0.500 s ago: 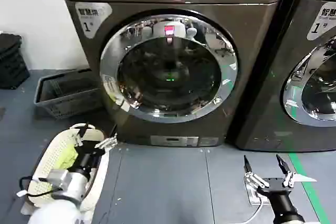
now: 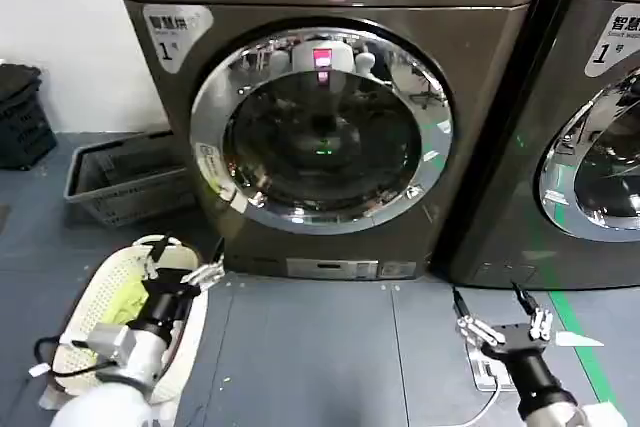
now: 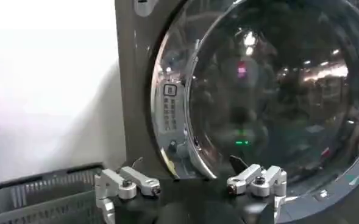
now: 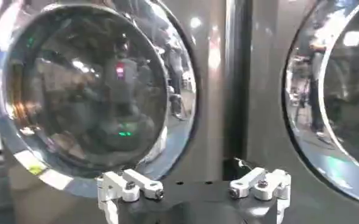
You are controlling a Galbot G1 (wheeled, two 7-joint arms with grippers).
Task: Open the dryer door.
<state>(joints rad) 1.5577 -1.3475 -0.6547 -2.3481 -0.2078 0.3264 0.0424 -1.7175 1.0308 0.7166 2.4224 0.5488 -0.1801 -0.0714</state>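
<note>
The dryer door [image 2: 240, 207] is a big round porthole with a wide chrome rim and dark glass, shut on the brown-grey machine; a small white sticker [image 2: 207, 159] sits on its left rim. My left gripper [image 2: 183, 259] is open low at the front left, below the door's lower left rim and clear of it. My right gripper [image 2: 489, 296] is open over the floor at the front right, short of the machine. The left wrist view has the door [image 3: 270, 91] beyond the left gripper [image 3: 188, 165]. The right wrist view has the door [image 4: 88, 91] beyond the right gripper [image 4: 194, 178].
A darker machine [image 2: 590, 67] with a similar chrome door [image 4: 337, 91] stands right of the dryer. A grey basket [image 2: 125, 177] sits on the floor at left. A white basket [image 2: 90, 307] lies under my left arm. A white floor plate [image 2: 485, 372] lies under my right gripper.
My right gripper has moved a little forward toward the machines and slightly left. The left arm and the door have not moved.
</note>
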